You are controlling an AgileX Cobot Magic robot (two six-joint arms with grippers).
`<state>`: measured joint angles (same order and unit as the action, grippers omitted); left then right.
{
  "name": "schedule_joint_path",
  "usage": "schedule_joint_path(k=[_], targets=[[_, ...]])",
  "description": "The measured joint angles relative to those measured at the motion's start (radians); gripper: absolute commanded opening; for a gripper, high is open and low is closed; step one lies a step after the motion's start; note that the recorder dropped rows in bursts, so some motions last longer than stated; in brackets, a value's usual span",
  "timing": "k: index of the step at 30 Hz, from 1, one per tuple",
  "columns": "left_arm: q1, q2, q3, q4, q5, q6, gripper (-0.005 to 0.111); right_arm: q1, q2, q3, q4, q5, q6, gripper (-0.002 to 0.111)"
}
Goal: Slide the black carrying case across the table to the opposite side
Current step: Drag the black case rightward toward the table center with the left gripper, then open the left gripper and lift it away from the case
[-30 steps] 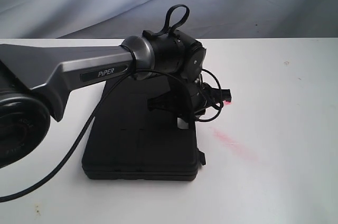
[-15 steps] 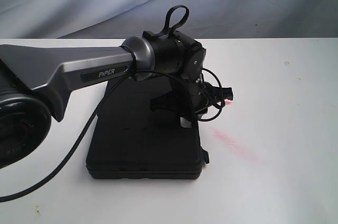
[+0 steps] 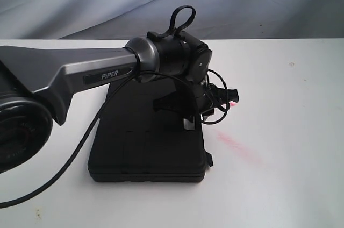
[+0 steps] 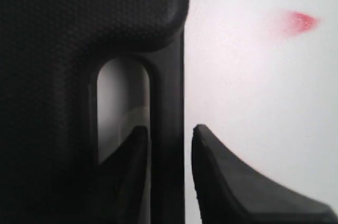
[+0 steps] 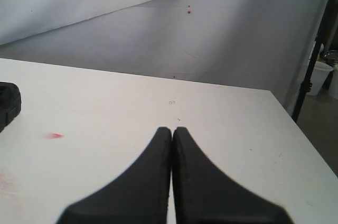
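Observation:
The flat black case (image 3: 145,147) lies on the white table (image 3: 279,104), a little left of centre. My left gripper (image 3: 189,123) comes down on the case's right edge. In the left wrist view the left gripper (image 4: 168,134) is opening around the case's handle bar (image 4: 168,92), with one finger (image 4: 129,155) inside the handle cutout and the other finger (image 4: 216,171) outside over the table. My right gripper (image 5: 172,129) is shut on nothing, above bare table; a corner of the case (image 5: 8,102) shows far off to its side.
Red smear marks (image 3: 236,144) lie on the table just right of the case. A black cable (image 3: 70,158) loops from the left arm across the case's left side. A grey cloth backdrop (image 3: 242,2) hangs behind the table. The table's edge (image 5: 296,129) drops off near a dark stand (image 5: 311,65).
The case has slid slightly to the right with the left gripper around its handle bar, mostly in the first half second. The left wrist shifted a little rightward too.

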<state>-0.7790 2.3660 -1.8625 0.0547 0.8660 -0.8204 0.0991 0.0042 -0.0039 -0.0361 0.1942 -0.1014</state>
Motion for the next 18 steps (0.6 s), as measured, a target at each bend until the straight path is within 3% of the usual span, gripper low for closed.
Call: schedule_joint_path(k=[18], targets=[[-0.002,-0.05,-0.028,0.082,0.058,0.0,0.032,0.0,0.0,0.0,0.0,0.0,0.0,0.0]])
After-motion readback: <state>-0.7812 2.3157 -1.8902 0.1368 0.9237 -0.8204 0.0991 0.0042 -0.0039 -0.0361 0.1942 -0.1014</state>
